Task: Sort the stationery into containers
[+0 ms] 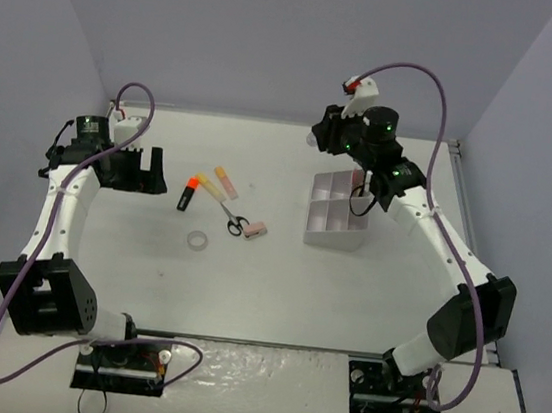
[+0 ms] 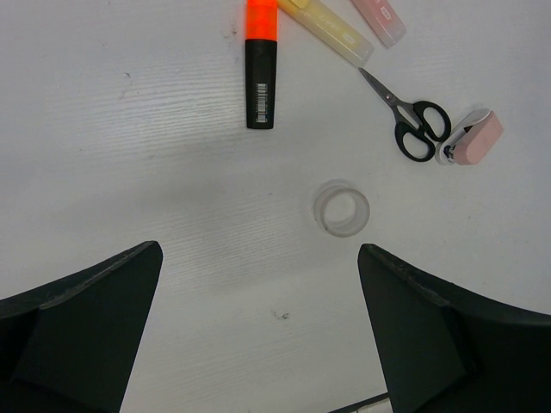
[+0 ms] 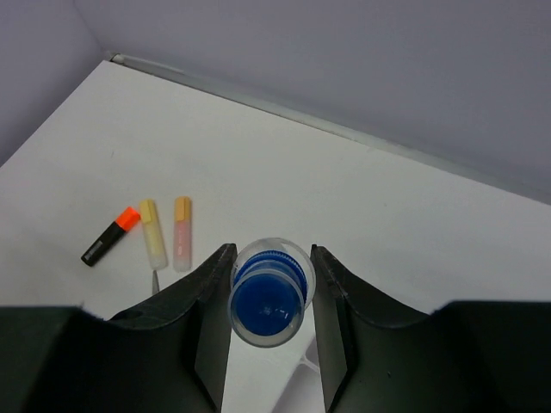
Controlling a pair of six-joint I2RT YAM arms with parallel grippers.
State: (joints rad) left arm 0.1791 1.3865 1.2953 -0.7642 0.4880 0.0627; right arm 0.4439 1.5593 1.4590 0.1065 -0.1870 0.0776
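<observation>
Part-closed right jaws grip the clear blue-capped bottle (image 3: 269,303) near the white divided plastic tray (image 1: 338,238); dropped off-centre, it may bounce out; left jaws gape empty.

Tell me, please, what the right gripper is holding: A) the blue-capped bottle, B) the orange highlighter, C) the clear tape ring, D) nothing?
A: in the right wrist view, the right gripper is closed on the blue-capped bottle, while the orange highlighter and clear tape ring lie ungripped.
</observation>
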